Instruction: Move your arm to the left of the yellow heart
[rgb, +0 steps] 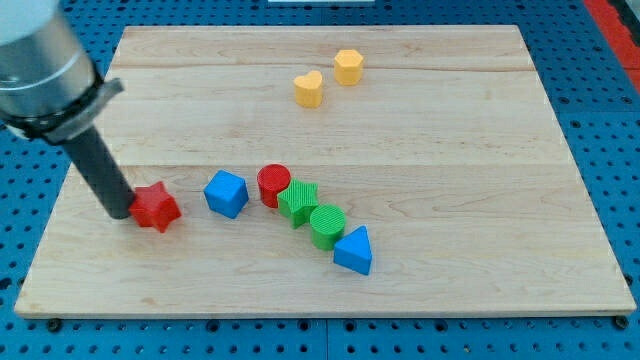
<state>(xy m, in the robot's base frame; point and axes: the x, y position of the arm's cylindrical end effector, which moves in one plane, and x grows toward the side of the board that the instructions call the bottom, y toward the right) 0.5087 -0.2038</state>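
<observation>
Arm's barely started: my tip (119, 212) sits touching the red star (156, 207), no hand to speak of, so next it heads toward 1 o'clock, stopping at the yellow heart's (309, 89) 9 o'clock side.

Two yellow blocks (309, 88), two red (155, 207), two blue (226, 193), two green (298, 202).

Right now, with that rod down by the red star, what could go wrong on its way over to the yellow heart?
My tip sits right against the red star on its view-left side, so leaving carelessly could drag it. The yellow heart lies far off toward the view's top, close beside the yellow hexagon; overshooting might nudge the heart into it. A path swinging view-right first could clip the blue cube or red cylinder.
</observation>
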